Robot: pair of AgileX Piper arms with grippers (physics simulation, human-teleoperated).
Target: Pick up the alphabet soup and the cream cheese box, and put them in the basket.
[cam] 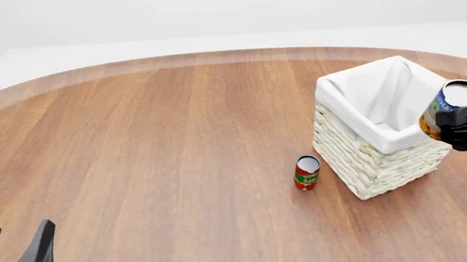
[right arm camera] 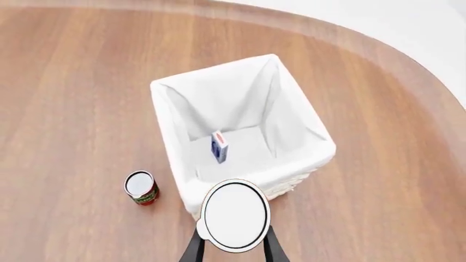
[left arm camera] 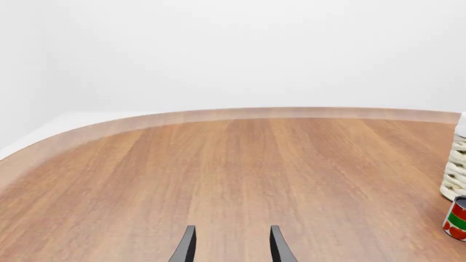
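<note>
Wicker basket (cam: 366,165) at table's (cam: 161,147) right. Cream cheese box (right arm camera: 219,146) inside on white lining. Right gripper (right arm camera: 233,243) clamped on alphabet soup (cam: 451,108), held above basket's near-right rim. Red-and-green can (cam: 306,173) upright just beside basket's left. Left gripper (cam: 17,251) near front-left edge, fingers apart, holding nothing.

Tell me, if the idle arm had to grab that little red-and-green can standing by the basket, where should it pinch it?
Probably around the middle of the red-and-green can, fingers coming from above or the open table side; it stands upright, with the basket close on one side.
</note>
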